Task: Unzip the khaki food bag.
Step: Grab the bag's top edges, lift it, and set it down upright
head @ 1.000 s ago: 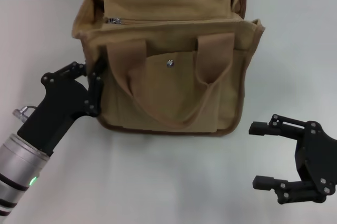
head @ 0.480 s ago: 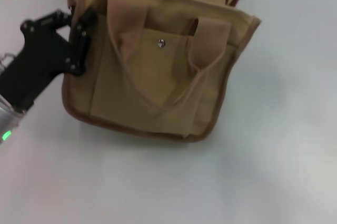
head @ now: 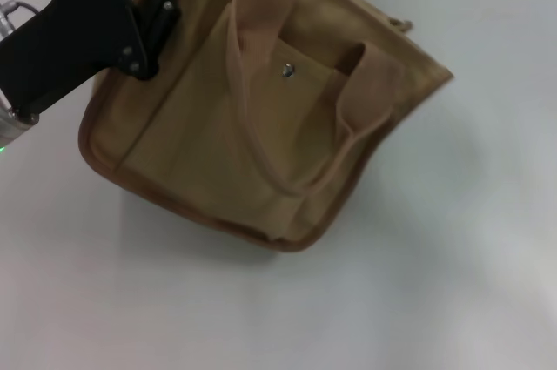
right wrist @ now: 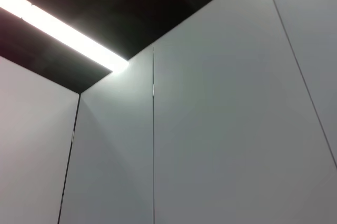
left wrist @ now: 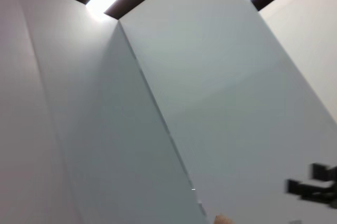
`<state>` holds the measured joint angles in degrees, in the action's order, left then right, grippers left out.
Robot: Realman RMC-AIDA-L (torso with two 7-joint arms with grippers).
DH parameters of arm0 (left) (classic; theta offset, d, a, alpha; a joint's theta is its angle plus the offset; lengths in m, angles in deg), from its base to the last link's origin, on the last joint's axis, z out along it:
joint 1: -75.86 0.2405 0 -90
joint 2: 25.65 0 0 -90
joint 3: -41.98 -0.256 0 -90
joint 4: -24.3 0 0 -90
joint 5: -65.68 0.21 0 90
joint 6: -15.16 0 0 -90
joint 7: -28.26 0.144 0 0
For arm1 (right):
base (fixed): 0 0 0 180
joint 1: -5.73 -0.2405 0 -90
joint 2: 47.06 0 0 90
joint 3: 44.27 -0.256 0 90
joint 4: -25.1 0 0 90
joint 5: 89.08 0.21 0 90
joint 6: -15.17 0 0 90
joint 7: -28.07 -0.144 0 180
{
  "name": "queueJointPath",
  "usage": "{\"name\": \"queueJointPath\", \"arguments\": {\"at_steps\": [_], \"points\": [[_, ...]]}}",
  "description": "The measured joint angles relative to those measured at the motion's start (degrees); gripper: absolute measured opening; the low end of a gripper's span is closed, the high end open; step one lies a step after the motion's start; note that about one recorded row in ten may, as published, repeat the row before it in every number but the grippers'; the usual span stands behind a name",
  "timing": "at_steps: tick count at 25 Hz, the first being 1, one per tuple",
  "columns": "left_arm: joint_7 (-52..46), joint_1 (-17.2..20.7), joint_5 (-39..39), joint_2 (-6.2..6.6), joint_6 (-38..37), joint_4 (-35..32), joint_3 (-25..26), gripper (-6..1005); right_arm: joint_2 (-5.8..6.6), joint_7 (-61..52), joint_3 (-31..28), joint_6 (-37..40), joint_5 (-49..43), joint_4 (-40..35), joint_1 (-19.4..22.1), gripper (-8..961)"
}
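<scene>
- The left tool (head: 161, 17) sits at the upper left of the head view, black and blocky, pressed against the upper left corner of the bag (head: 252, 117); its fingers seem to pinch the fabric there, though where they meet is not clear enough to be sure.
- To the left of and below the tool, the white bench (head: 418, 283) shows broad and open — the bag's rounded lower left corner lies some way in from that edge of the view.
- The bag fills the upper middle of the head view, tilted: its left end is up by the tool, its bottom edge slants down to the right, and its top runs out past the upper edge of the view.
- Its long axis runs from upper left to lower right, with the front face turned toward the camera.
- The fabric is tan canvas with darker brown edging along the bottom and sides.
- A front pocket carries a small silver stud (head: 288, 70), and a wide handle (head: 261, 83) loops down across it; the zipper cannot be seen.
- To the right and in front of the bag, the bench lies broad and open.
- The right tool is not in the head view; both wrist views show mostly pale wall panels and ceiling lights, with a dark gripper part at the lower right edge of the left one.
</scene>
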<state>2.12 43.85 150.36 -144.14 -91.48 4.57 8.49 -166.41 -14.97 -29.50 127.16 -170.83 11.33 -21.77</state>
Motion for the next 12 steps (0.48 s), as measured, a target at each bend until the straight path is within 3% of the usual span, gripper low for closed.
{"name": "queueJointPath", "arguments": {"at_steps": [6, 12], "points": [[-2.99, -0.91, -0.04, 0.01, -0.27, -3.88, -5.64, 86, 0.12, -0.49, 3.8, -8.87, -0.39, -0.42, -5.24, 847], [-2.77, -0.94, -0.12, -0.15, -0.29, -3.97, -8.77, 86, -0.05, -1.87, 8.54, -11.18, -0.4, -0.28, -7.13, 846]]}}
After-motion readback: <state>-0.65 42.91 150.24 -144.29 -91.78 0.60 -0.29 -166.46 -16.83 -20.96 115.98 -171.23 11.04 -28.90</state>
